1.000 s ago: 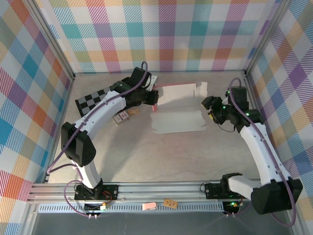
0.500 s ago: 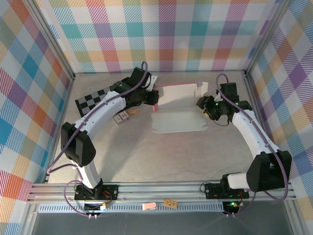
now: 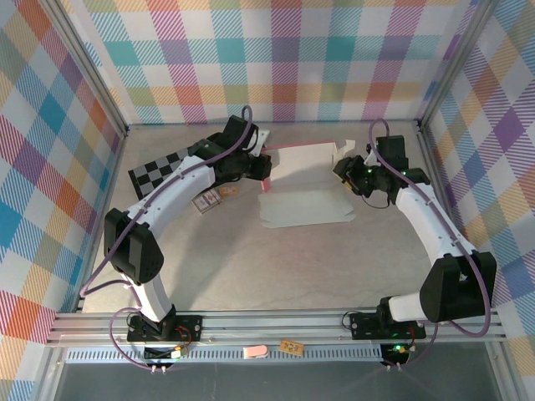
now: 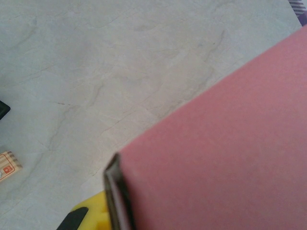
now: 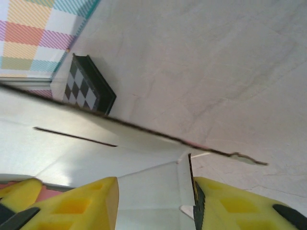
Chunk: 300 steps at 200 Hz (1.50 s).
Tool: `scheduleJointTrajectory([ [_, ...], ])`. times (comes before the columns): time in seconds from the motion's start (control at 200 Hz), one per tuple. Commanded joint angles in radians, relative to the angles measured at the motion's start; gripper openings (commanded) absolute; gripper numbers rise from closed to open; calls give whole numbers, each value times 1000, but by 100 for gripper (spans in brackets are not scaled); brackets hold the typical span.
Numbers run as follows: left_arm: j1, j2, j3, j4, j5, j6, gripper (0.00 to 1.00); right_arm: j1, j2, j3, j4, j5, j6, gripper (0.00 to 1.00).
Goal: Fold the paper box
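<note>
Top external view: the paper box [image 3: 305, 205] is held above the surface [image 3: 276, 276] toward the far wall, between the two arms. It is partly formed. One pale grey-white panel lies flat and a second panel is raised behind it, with pink showing along its top edge.

Left tool [image 3: 264, 177]: at the box's left end, where a pink flap stands upright. The left wrist view shows pink card [image 4: 220, 143] lying over a yellow pad [image 4: 91, 215]. Judged closed on that flap.

Right tool [image 3: 344, 174]: at the box's right end. In the right wrist view its yellow fingers [image 5: 81, 203] stand apart with a thin flap edge between them, not yet pinched. The pale reverse [image 5: 96, 143] carries a long slit. The checkered board [image 5: 88, 86] sits beyond the box.

Step in hand, as judged: take the right end flap and turn it up.

Recommendations:
- Seat the pads squarely on the flap, close to its crease.
- Hold the left end steady as an anchor.
- Fold along the crease. Thin card is likely to buckle if it is pulled off-line.
</note>
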Motion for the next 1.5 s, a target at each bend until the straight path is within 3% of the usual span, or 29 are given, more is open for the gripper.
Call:
scheduleJointTrajectory([
  [0.0,-1,-40,-6,22,23,9,0,-5,22,38,44,-59,-17,43],
  [0.38,-5,-36,8,43,26,-16,0,-1,87,75,10,-147,-65,37],
  [1.24,-16,-2,66,33,20,-24,0,114,199,227,-259,-10,-256,34],
  [1.495,-16,0,70,36,27,-35,0,138,183,219,-237,7,-243,36],
])
